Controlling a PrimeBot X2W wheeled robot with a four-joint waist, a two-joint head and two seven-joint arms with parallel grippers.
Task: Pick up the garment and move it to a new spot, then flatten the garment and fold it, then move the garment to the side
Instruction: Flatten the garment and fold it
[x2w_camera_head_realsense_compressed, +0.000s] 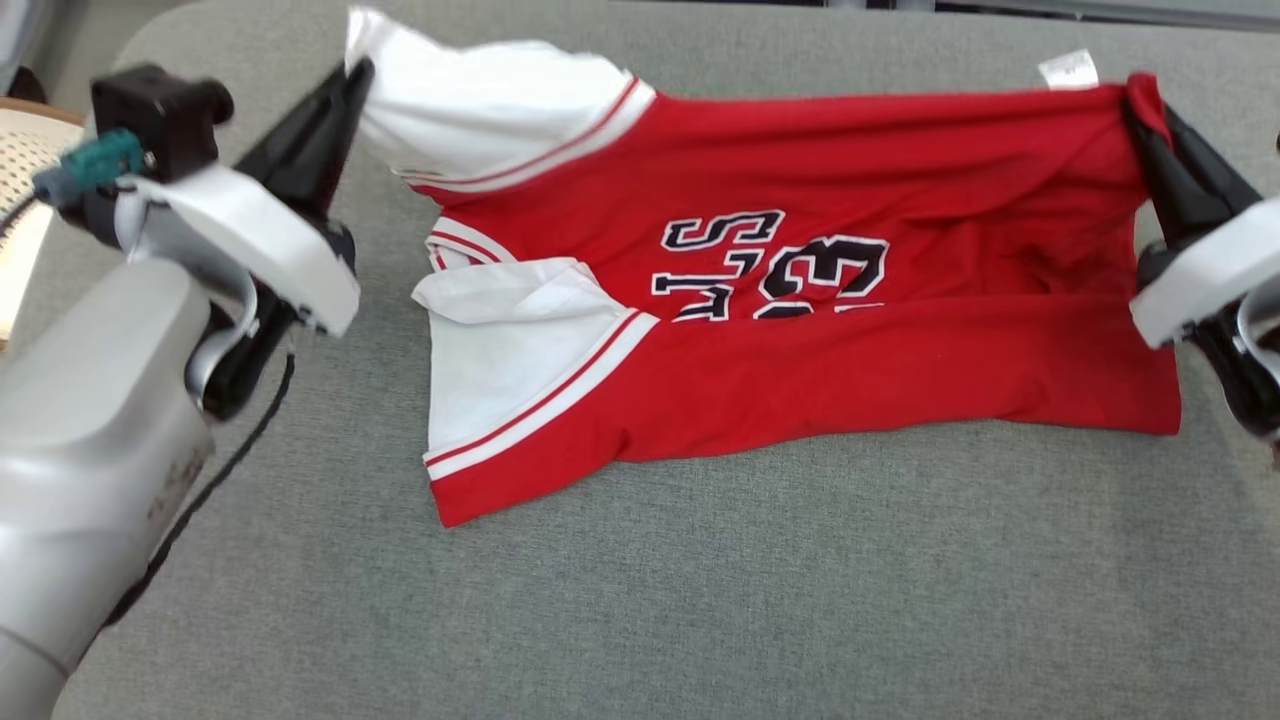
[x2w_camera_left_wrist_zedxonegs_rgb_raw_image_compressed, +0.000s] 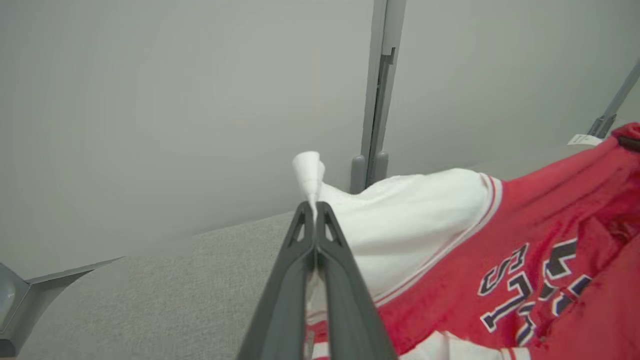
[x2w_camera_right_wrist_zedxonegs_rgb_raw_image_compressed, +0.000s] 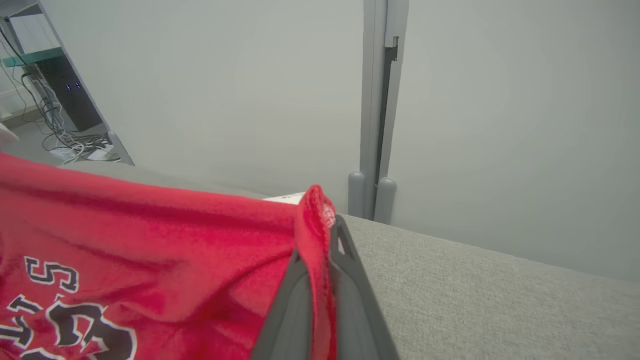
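Item: red jersey (x2w_camera_head_realsense_compressed: 800, 350) with white sleeves and dark, white-edged lettering. It lies spread across the grey upholstered surface (x2w_camera_head_realsense_compressed: 700, 620), with its length running left to right.

Left gripper (x2w_camera_head_realsense_compressed: 357, 72): fingers pressed together on the tip of the far white sleeve (x2w_camera_head_realsense_compressed: 480, 110). In the left wrist view a small point of white cloth sticks out past the closed tips (x2w_camera_left_wrist_zedxonegs_rgb_raw_image_compressed: 315, 206).

Right gripper (x2w_camera_head_realsense_compressed: 1140, 95): fingers clamped narrowly on the far red hem corner. In the right wrist view the bunched hem sits between the two fingers (x2w_camera_right_wrist_zedxonegs_rgb_raw_image_compressed: 330, 222).

Edges: the far edge is stretched between the two grips and raised off the fabric. The near edge rests on the surface, rumpled at the near sleeve (x2w_camera_head_realsense_compressed: 520, 370). A white label (x2w_camera_head_realsense_compressed: 1068, 68) stands up at the far right edge.

Room: a broad band of grey fabric lies in front of the near edge. A narrower strip runs beyond the far edge, up to the pale wall panels and their grey post (x2w_camera_left_wrist_zedxonegs_rgb_raw_image_compressed: 380, 100). The left forearm (x2w_camera_head_realsense_compressed: 90, 420) stands beside the jersey, apart from it.
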